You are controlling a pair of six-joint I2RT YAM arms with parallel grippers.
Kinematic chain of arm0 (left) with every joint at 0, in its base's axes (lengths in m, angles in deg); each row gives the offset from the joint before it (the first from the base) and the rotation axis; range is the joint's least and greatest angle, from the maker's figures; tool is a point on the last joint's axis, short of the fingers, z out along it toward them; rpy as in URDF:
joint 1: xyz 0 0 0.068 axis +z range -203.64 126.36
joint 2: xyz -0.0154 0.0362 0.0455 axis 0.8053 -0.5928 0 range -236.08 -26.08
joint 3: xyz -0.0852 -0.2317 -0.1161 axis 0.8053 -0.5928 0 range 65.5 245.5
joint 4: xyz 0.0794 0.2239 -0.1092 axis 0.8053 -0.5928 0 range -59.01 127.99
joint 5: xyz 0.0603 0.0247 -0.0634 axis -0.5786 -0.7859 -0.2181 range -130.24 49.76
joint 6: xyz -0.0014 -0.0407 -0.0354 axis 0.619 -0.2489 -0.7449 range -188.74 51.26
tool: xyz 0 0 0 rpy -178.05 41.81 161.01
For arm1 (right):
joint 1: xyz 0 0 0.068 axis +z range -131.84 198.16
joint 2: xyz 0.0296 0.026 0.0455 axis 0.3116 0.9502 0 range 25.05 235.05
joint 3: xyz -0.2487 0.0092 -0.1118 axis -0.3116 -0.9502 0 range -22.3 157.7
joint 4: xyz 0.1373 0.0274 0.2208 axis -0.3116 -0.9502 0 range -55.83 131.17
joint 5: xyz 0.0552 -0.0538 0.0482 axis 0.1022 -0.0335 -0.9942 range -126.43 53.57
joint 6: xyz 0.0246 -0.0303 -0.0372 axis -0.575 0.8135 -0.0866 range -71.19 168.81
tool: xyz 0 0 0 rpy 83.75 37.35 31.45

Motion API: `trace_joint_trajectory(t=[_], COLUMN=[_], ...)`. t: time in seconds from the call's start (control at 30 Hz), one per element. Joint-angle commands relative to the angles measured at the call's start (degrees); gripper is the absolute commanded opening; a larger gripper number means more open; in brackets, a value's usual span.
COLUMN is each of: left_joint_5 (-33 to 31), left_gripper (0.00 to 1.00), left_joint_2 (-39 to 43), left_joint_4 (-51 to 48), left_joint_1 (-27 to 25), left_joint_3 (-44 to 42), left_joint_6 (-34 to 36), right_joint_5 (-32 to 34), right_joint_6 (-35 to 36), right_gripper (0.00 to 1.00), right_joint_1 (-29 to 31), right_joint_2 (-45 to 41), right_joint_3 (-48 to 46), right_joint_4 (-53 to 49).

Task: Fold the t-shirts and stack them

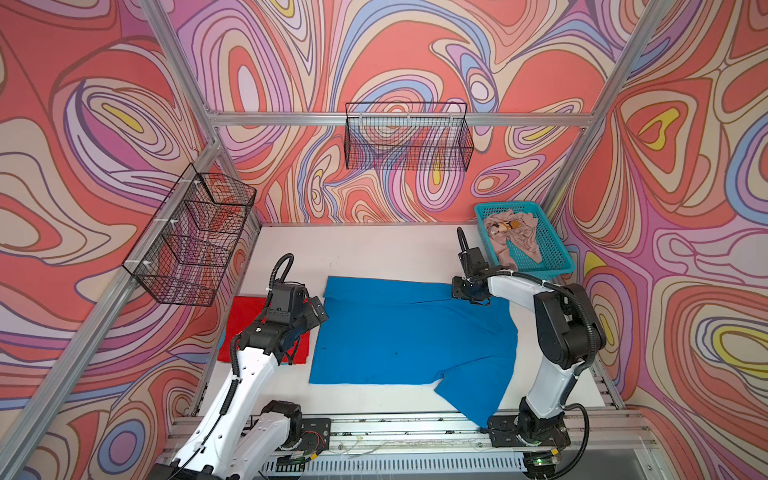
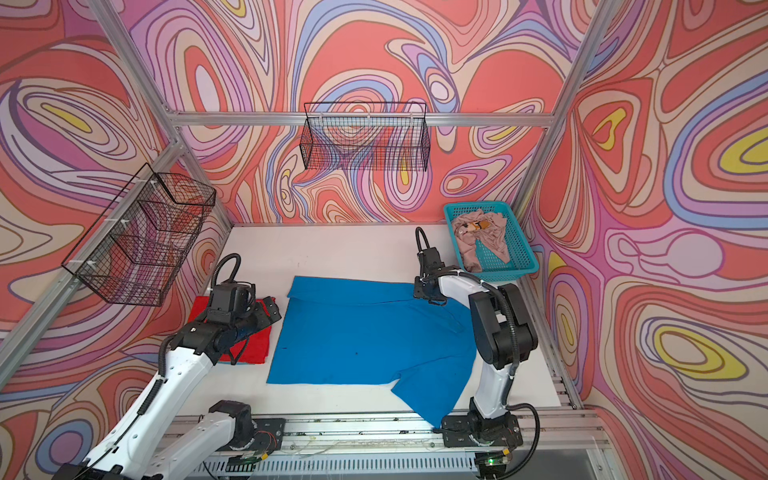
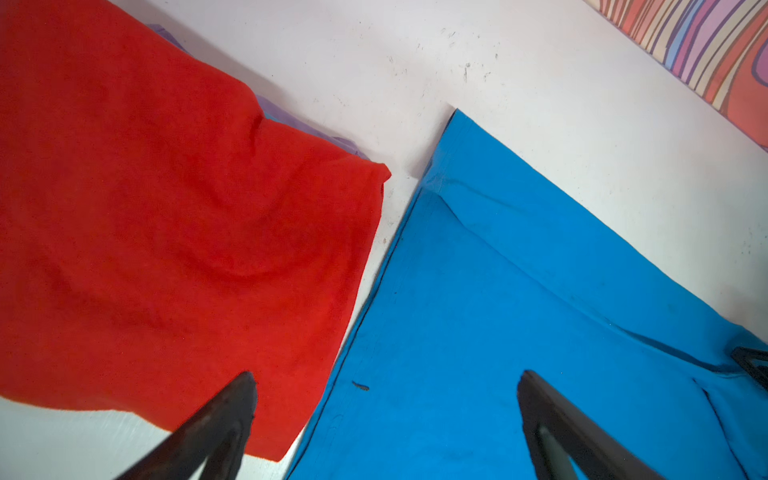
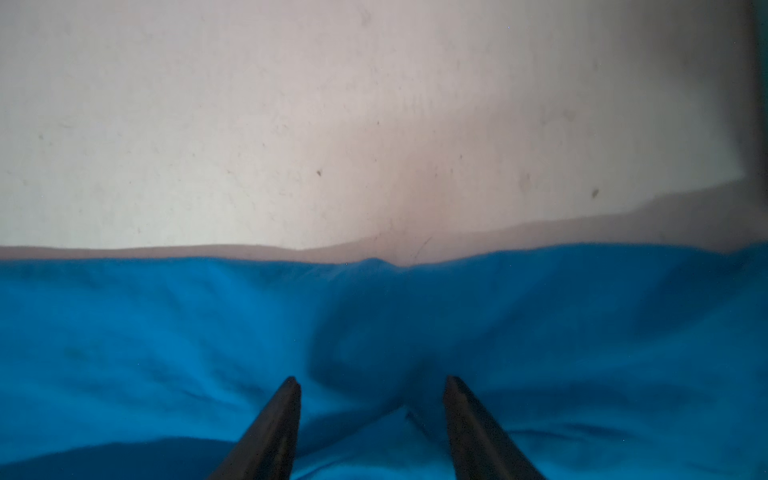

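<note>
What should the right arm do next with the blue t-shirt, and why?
Probably close the right gripper fully on the blue t-shirt. Its jaws stand apart, pressed down astride a bunched ridge of cloth near the shirt's far edge, so nothing is gripped yet. The left gripper hangs open over the shirt's opposite end, beside the folded red t-shirt.

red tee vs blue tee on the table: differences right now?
The red t-shirt is folded into a compact rectangle; the blue t-shirt lies spread out, one sleeve sticking out. The right gripper straddles bunched cloth at blue's far edge; no gripper holds red. Both are plain and lie flat.
</note>
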Motion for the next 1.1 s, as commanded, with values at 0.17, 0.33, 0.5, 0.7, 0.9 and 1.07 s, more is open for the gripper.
trace_joint_trajectory(t=[0.17, 0.33, 0.5, 0.7, 0.9, 1.07], left_joint_5=[0.6, 0.9, 1.1, 1.2, 1.7, 2.4], left_gripper=[1.0, 1.0, 1.0, 1.0, 1.0, 1.0], left_joint_2=[0.0, 0.1, 0.3, 0.8, 0.8, 0.9], left_joint_4=[-1.0, -0.8, -0.8, -0.9, -0.8, -0.6], left_joint_1=[-0.1, -0.1, -0.1, -0.1, -0.1, -0.1], left_joint_3=[0.0, 0.0, 0.0, -0.1, -0.1, -0.3], left_joint_6=[0.4, 0.3, 0.3, 0.3, 0.3, 0.2], right_joint_5=[-0.2, -0.3, -0.8, 1.7, 6.6, 6.3], right_joint_6=[0.2, 0.2, -0.5, -4.3, -11.3, -17.1], right_gripper=[0.27, 0.19, 0.05, 0.0, 0.0, 0.08], right_joint_1=[-0.1, -0.1, 0.3, 3.5, 8.0, 11.1], right_joint_2=[-3.7, -4.3, -6.5, -8.4, -10.8, -14.5], right_joint_3=[-3.4, -5.2, -6.4, -7.1, -9.3, -13.5], right_joint_4=[1.8, 1.4, 1.3, -2.1, -6.2, -7.0])
